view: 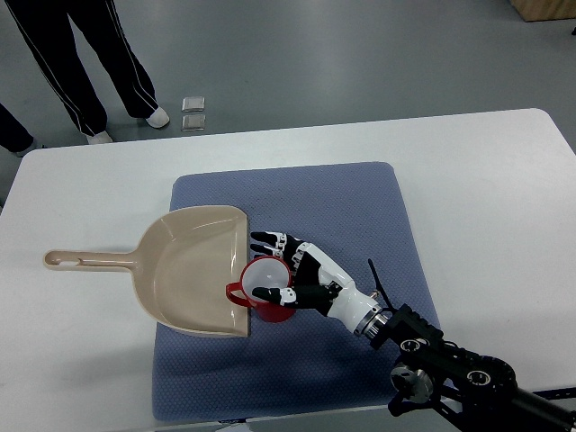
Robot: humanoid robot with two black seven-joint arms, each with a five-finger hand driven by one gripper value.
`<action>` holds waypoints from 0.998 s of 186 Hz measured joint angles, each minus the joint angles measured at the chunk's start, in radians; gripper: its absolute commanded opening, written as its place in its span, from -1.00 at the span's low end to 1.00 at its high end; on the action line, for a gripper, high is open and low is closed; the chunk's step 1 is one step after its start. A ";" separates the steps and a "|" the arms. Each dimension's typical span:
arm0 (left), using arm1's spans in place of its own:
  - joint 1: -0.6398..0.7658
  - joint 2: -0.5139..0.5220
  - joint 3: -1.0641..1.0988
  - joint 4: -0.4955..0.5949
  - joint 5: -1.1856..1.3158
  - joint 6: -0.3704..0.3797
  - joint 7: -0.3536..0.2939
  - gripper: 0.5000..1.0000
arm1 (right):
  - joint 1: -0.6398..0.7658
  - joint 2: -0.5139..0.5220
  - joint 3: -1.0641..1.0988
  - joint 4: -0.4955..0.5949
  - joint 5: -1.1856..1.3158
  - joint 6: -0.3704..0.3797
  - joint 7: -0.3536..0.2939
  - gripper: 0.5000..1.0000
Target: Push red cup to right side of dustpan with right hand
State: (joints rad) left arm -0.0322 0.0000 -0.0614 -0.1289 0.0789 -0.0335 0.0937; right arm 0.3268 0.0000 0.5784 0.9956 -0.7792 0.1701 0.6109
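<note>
From the top view, the right hand (292,270) reaches in from the lower right, its arm cut off by the bottom edge of the picture, and the left hand does not show at all. The fingers (267,294) are curled loosely around the red cup (268,288), one black-tipped finger lying across its near rim and others reaching past its far side, so they cradle it rather than clamp it; whether the palm presses the cup wall is hidden behind the cup itself. The one cup stands upright with its pale inside showing, its handle pointing toward the dustpan (184,270), and it sits touching the open mouth edge of that single beige dustpan, at the dustpan's right side. The right side of the cup is hidden by the hand. Both rest on one blue mat (360,207) spread over the white counter (90,198), while the dustpan's long handle sticks out left beyond the mat onto the bare counter. A person's legs (90,54) in dark trousers with a white stripe stand beyond the counter, cut off at the top edge. Two small square things (193,112) lie on the floor near the feet, too small to identify. No writing can be read anywhere.
</note>
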 measured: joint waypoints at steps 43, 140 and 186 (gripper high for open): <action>0.000 0.000 0.000 0.000 0.000 0.000 0.000 1.00 | 0.000 0.000 -0.008 0.014 0.000 -0.001 0.000 0.71; 0.000 0.000 0.000 0.000 0.000 0.000 0.000 1.00 | 0.006 0.000 -0.009 0.012 0.002 -0.015 0.000 0.71; 0.000 0.000 0.000 0.000 -0.001 -0.001 0.000 1.00 | 0.009 -0.003 0.002 0.009 0.009 -0.015 0.000 0.71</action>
State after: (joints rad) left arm -0.0322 0.0000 -0.0614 -0.1289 0.0783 -0.0340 0.0934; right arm 0.3359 -0.0032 0.5808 1.0048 -0.7706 0.1548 0.6109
